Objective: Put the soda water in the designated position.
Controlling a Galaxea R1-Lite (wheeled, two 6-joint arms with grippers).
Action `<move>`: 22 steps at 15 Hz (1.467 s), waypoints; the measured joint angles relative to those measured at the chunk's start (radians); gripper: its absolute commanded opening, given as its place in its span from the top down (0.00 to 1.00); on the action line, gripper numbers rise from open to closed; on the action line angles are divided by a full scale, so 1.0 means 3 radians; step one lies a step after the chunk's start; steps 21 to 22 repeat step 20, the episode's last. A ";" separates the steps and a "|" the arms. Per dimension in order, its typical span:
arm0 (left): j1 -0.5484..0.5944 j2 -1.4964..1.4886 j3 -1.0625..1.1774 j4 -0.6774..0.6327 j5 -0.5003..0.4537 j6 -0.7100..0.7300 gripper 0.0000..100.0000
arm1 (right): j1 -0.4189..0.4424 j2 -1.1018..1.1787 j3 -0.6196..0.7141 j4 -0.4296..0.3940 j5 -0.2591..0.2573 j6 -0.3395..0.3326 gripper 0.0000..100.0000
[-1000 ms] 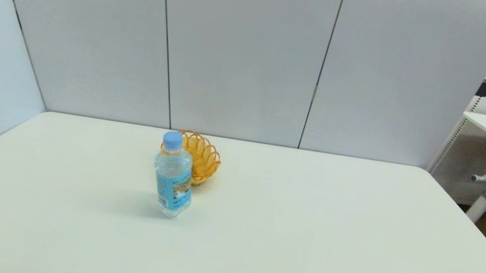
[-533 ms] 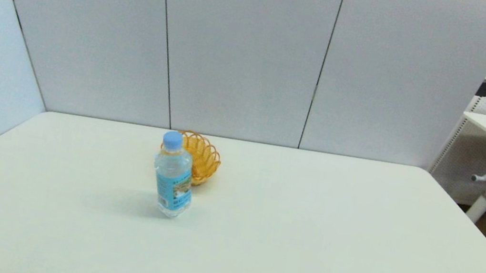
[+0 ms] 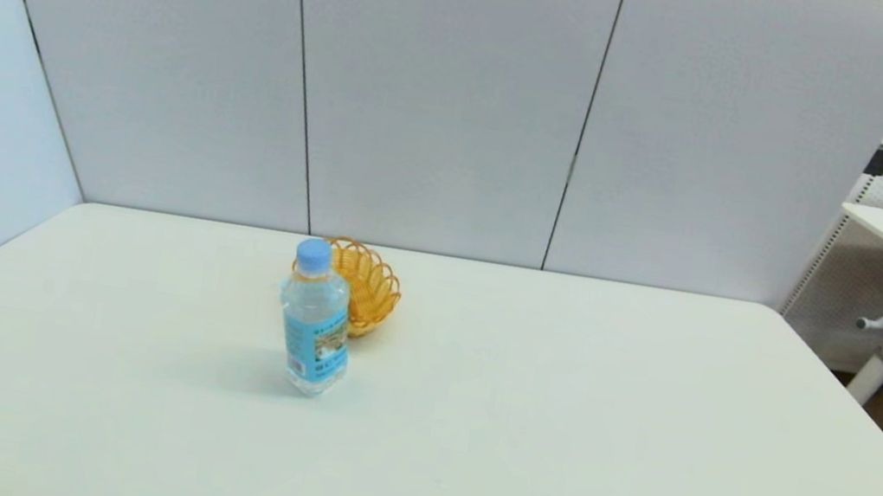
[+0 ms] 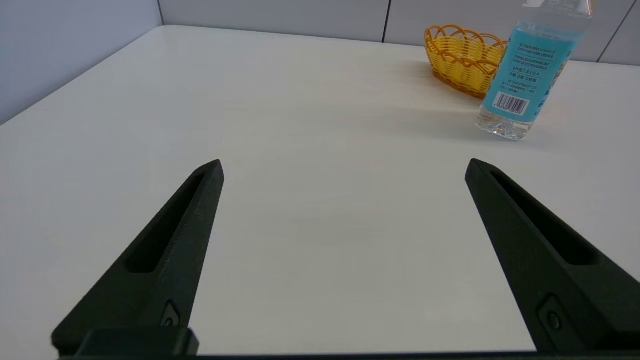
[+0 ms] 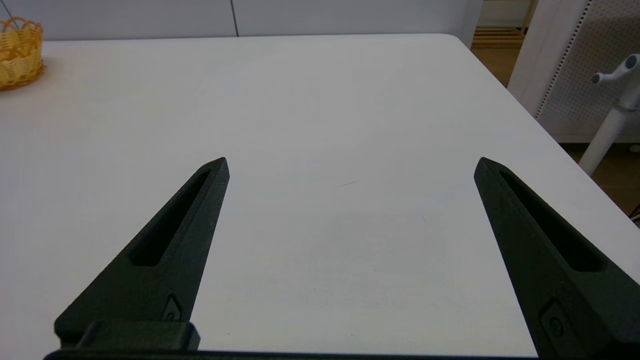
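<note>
Soda water [image 3: 315, 318] stands upright in front of the basket; left claw [image 4: 344, 167] gapes wide (right claw [image 5: 351, 165] too), a clumsy approach could topple it.

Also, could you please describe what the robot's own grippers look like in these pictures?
Both look alike. The left gripper and right gripper each have two long matte black fingers tapering to a point, with a long recessed slot along each and a small screw hole near the base, joined by a black crossbar. No cables or markings show. The arms are out of view.
</note>
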 measured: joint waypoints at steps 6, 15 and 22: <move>0.0000 0.0000 0.0000 0.0000 -0.0001 0.0000 0.00 | 0.0000 0.0000 0.0000 -0.0001 -0.0001 0.0000 0.00; 0.0000 0.0000 0.0000 0.0000 -0.0001 0.0000 0.00 | -0.0001 0.0000 0.0000 -0.0021 0.0003 0.0005 0.00; 0.0000 0.0000 0.0000 0.0000 0.0000 0.0000 0.00 | -0.0001 0.0000 0.0000 -0.0023 0.0003 0.0000 0.00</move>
